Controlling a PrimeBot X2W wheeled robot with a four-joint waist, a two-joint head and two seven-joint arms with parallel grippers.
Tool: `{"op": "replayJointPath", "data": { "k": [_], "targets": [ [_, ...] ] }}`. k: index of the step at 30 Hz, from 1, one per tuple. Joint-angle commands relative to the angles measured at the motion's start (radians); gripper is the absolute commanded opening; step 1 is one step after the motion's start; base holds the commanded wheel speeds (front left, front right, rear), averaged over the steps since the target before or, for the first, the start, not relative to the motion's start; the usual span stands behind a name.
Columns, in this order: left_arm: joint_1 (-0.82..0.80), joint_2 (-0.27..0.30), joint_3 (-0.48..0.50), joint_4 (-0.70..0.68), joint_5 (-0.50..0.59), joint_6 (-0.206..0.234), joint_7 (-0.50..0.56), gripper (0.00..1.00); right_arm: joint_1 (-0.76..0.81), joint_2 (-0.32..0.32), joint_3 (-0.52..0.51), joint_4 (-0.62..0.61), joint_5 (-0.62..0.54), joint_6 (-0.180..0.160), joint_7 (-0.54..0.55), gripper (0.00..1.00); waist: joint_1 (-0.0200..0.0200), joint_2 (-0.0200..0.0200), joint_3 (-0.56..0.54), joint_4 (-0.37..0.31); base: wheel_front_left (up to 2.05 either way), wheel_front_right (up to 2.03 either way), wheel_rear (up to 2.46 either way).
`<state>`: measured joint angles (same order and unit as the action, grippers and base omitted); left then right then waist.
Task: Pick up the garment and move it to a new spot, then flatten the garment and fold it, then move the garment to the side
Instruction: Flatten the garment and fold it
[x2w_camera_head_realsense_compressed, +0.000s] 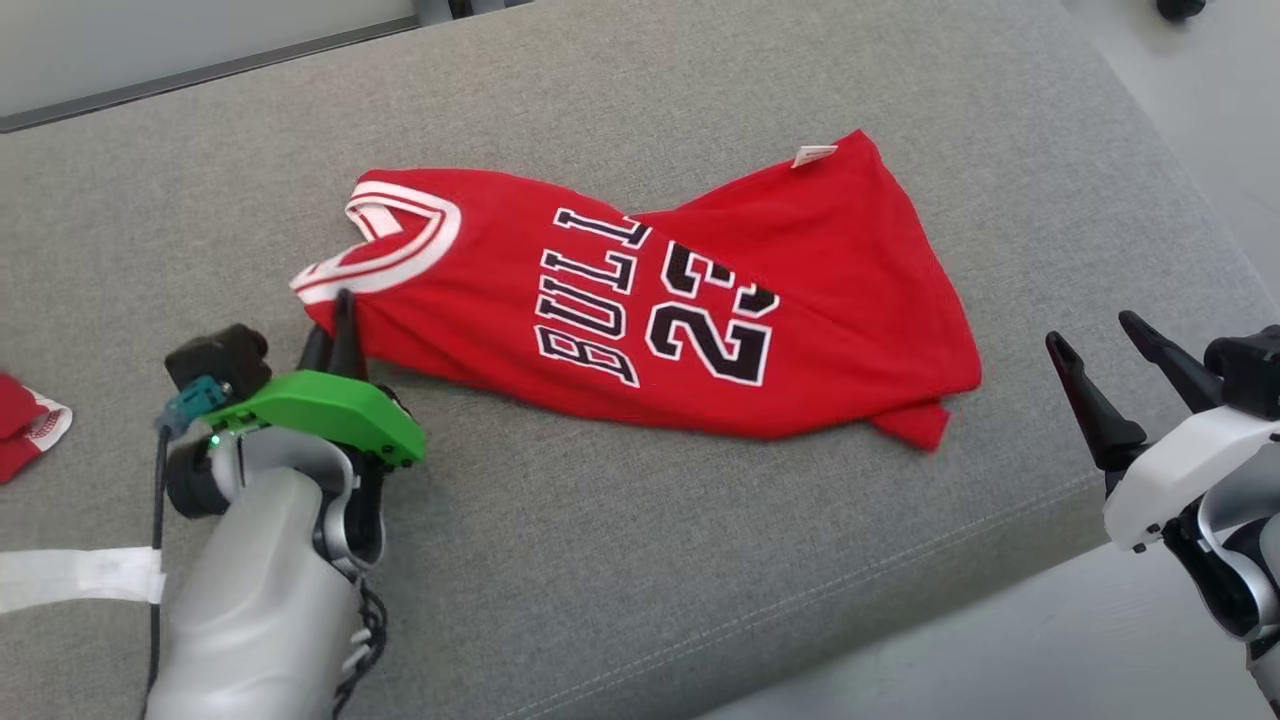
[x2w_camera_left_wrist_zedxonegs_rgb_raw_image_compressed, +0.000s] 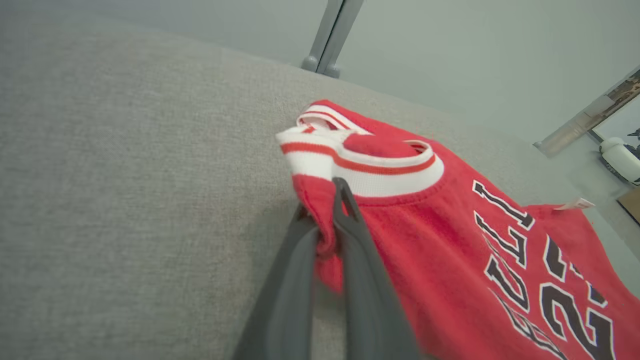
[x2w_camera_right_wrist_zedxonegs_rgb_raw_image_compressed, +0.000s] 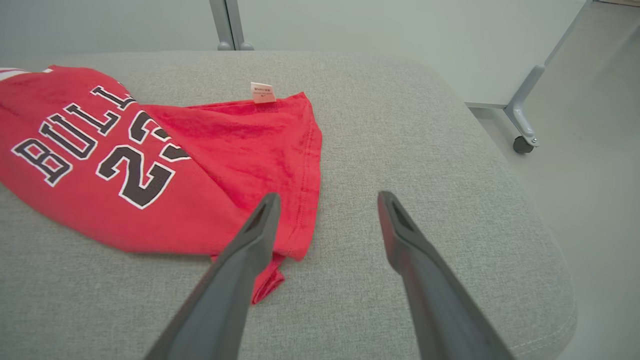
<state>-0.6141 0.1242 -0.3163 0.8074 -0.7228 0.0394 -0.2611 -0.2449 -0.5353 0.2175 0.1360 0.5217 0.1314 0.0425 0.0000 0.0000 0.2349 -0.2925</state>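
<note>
Rumpled red jersey (x2w_camera_head_realsense_compressed: 640, 300) on coarse grey woven cushion (x2w_camera_head_realsense_compressed: 600, 560).

One red jersey (x2w_camera_head_realsense_compressed: 700, 300) here, one white tag (x2w_camera_head_realsense_compressed: 814, 154), one grey cushion (x2w_camera_head_realsense_compressed: 600, 560). There's one more red-and-white cloth (x2w_camera_head_realsense_compressed: 25, 425). Two pincers: left pincer (x2w_camera_head_realsense_compressed: 335, 320), right pincer (x2w_camera_head_realsense_compressed: 1090, 330).

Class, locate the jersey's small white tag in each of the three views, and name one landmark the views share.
Head view: white tag, upper right of centre, at the red jersey's far edge.
Left wrist view: far right, mid-height.
Right wrist view: upper centre-left.
Shared landmark: the black number 23.
</note>
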Motion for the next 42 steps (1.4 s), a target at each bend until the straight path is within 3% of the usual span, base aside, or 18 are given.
{"op": "replayJointPath", "data": {
  "k": [1,5,7,17,23,30,31,32,33,42],
  "targets": [
    [-0.021,0.023,0.009,-0.020,0.033,0.018,-0.004,0.00,0.015,0.007,-0.004,-0.007,-0.011,-0.001,0.001,1.00,0.0000,0.0000,-0.006,0.007,0.00,0.00,0.00],
    [0.000,0.060,-0.011,-0.141,0.184,0.100,-0.005,0.00,0.029,0.018,-0.018,-0.014,-0.019,-0.001,0.003,1.00,0.0000,0.0000,-0.017,0.018,0.00,0.00,0.00],
    [0.012,0.058,-0.043,-0.193,0.238,0.119,-0.004,0.00,0.040,0.025,-0.024,-0.016,-0.020,-0.001,0.003,1.00,0.0000,0.0000,-0.022,0.021,0.00,0.00,0.00],
    [0.051,-0.061,-0.315,-0.295,0.301,0.038,0.091,0.00,0.070,0.065,-0.031,-0.023,-0.020,-0.001,0.003,1.00,0.0000,0.0000,-0.027,-0.010,0.00,0.00,0.00],
    [0.040,-0.073,-0.479,-0.229,0.250,0.013,0.125,0.00,0.046,0.090,0.001,-0.010,-0.017,-0.001,-0.001,1.00,0.0000,0.0000,-0.006,-0.080,0.00,0.00,0.00],
    [0.050,-0.071,-0.606,-0.182,0.131,0.036,0.127,0.00,0.045,0.100,0.008,0.018,-0.012,-0.001,-0.025,1.00,0.0000,0.0000,0.010,-0.116,0.00,0.00,0.00],
    [0.047,-0.071,-0.615,-0.172,0.116,0.042,0.120,0.03,0.046,0.101,0.008,0.021,-0.012,-0.001,-0.030,1.00,0.0000,0.0000,0.011,-0.117,0.00,0.00,0.00],
    [0.040,-0.071,-0.625,-0.162,0.104,0.046,0.112,0.33,0.046,0.101,0.007,0.026,-0.012,-0.001,-0.031,1.00,0.0000,0.0000,0.011,-0.116,0.00,0.00,0.00],
    [0.033,-0.071,-0.632,-0.154,0.090,0.050,0.103,1.00,0.048,0.101,0.003,0.030,-0.012,-0.001,-0.035,1.00,0.0000,0.0000,0.011,-0.112,0.00,0.00,0.00],
    [0.029,-0.071,-0.644,-0.168,-0.013,0.082,0.029,1.00,0.086,0.092,-0.030,0.040,-0.018,-0.001,-0.038,1.00,0.0000,0.0000,-0.040,-0.033,0.00,0.00,0.00]
  ]
}}
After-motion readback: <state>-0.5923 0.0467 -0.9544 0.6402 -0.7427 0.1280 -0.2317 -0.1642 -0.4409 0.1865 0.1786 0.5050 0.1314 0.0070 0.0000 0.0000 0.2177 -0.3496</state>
